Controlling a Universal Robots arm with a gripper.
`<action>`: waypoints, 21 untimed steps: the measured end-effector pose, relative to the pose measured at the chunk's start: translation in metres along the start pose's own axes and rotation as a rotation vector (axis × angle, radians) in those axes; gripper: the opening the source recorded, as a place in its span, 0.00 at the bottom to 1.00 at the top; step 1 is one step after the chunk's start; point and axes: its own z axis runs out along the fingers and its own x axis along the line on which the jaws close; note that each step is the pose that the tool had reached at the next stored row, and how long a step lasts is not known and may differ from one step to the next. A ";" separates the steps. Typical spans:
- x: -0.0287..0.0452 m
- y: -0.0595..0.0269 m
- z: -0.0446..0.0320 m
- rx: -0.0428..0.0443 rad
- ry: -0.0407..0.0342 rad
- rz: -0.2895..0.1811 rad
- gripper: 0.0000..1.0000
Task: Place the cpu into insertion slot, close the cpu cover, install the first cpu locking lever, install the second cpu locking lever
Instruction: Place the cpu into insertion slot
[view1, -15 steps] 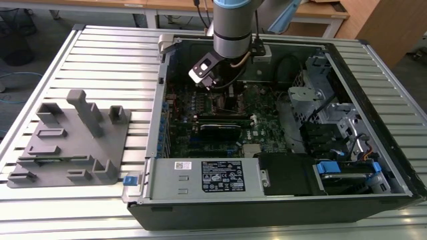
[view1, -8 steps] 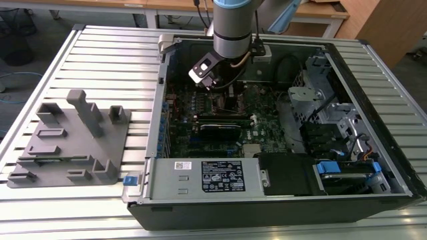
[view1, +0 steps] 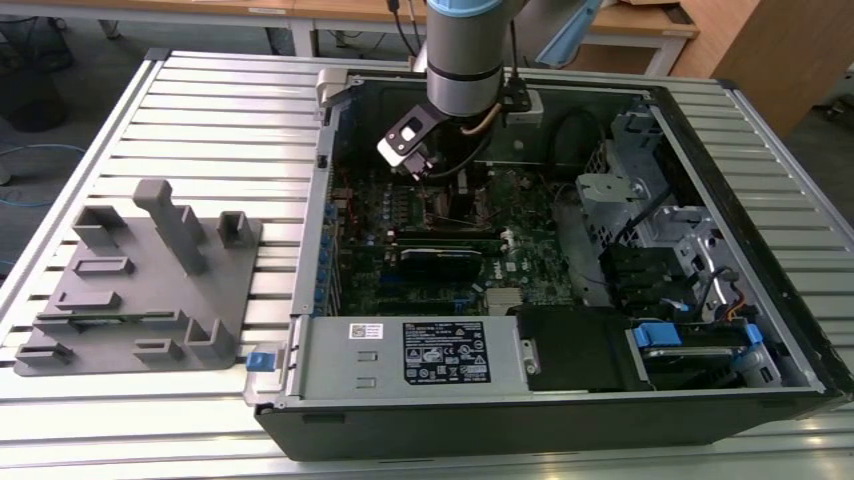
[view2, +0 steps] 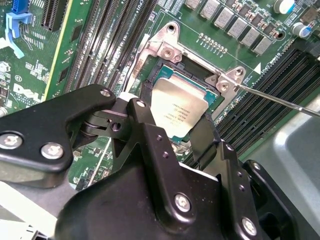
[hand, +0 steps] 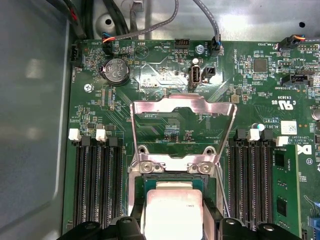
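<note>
The cpu is a flat square chip with a dull silver top, and my gripper is shut on it, one black finger at each side. It sits at or just over the black-framed insertion slot in the green board. In the first wrist view the cpu covers most of the insertion slot, and the gripper flanks it. The cpu cover, a silvery frame, is swung open and lies back over the board. A thin wire locking lever sticks out beside the socket. In the exterior view the gripper reaches down into the computer case.
Long black memory slots run on both sides of the socket. A black graphics card lies close in front of the arm. Drive cages and cables fill the case at the exterior view's right. A grey fixture block stands on the slatted table at its left.
</note>
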 end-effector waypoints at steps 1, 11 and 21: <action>0.0001 0.0000 -0.0002 0.0000 -0.0001 0.000 0.54; 0.0000 0.0000 -0.0011 0.0000 -0.0025 0.000 0.54; 0.0000 -0.0002 0.0017 0.0001 -0.0026 0.001 0.54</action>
